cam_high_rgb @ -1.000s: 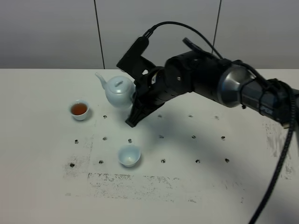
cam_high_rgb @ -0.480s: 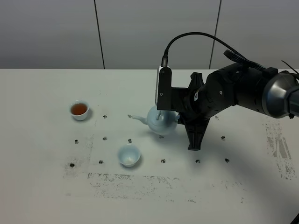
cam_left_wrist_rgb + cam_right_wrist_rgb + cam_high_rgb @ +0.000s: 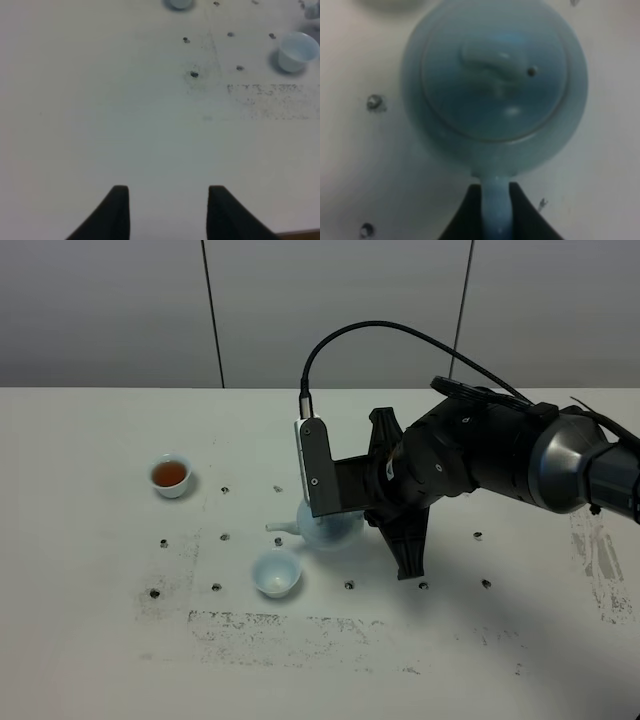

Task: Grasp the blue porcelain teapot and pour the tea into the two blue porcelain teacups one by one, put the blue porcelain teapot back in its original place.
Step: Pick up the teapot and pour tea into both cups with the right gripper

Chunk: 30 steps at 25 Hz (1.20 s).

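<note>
The blue porcelain teapot (image 3: 328,531) hangs just behind the empty teacup (image 3: 276,574), its spout pointing left, close above the cup's far rim. My right gripper (image 3: 496,212) is shut on the loop handle, and the lid and knob of the teapot (image 3: 495,85) fill the right wrist view. The arm's wrist hides much of the pot from the high camera. The other teacup (image 3: 171,475), holding brown tea, stands at the back left. My left gripper (image 3: 168,210) hovers over bare table with its fingers apart and nothing between them; the empty teacup (image 3: 297,51) shows far off.
The white table (image 3: 90,570) carries a grid of small dark holes and scuffed grey marks near the front. The right arm's black body and cable (image 3: 480,455) span the middle right. A grey panelled wall stands behind.
The right arm has carried the teapot from the back, near the filled cup, forward and down to the empty cup. The left gripper has not moved.
</note>
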Motion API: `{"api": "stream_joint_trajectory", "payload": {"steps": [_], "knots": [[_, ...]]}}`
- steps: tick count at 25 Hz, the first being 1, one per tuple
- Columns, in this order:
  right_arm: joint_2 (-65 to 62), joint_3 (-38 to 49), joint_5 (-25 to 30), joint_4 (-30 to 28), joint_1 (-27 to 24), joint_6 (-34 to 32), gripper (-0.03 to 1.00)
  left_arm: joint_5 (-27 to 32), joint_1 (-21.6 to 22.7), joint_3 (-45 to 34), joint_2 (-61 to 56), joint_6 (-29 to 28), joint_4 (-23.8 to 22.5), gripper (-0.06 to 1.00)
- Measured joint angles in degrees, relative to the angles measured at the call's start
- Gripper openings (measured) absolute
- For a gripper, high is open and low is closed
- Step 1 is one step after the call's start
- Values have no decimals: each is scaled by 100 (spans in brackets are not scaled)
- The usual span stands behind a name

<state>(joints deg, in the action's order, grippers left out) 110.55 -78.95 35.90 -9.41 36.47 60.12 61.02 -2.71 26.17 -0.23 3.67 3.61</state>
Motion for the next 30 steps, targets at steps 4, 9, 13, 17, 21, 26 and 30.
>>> {"api": "stream_joint_trajectory", "payload": {"steps": [4, 9, 13, 17, 21, 26, 30], "knots": [[-7, 0, 173, -294, 95, -5, 6, 0, 0, 0, 0, 0, 0, 43], [-257, 165, 197, -345, 128, -17, 6, 0, 0, 0, 0, 0, 0, 43], [-383, 211, 195, -467, 146, -208, 6, 0, 0, 0, 0, 0, 0, 43], [-383, 217, 195, -720, 250, -368, 6, 0, 0, 0, 0, 0, 0, 43], [-383, 217, 185, -1030, 411, -542, 6, 0, 0, 0, 0, 0, 0, 43], [-312, 217, 220, -1390, 553, -597, 6, 0, 0, 0, 0, 0, 0, 43], [-210, 217, 279, -1644, 630, -601, 6, 0, 0, 0, 0, 0, 0, 43]]}}
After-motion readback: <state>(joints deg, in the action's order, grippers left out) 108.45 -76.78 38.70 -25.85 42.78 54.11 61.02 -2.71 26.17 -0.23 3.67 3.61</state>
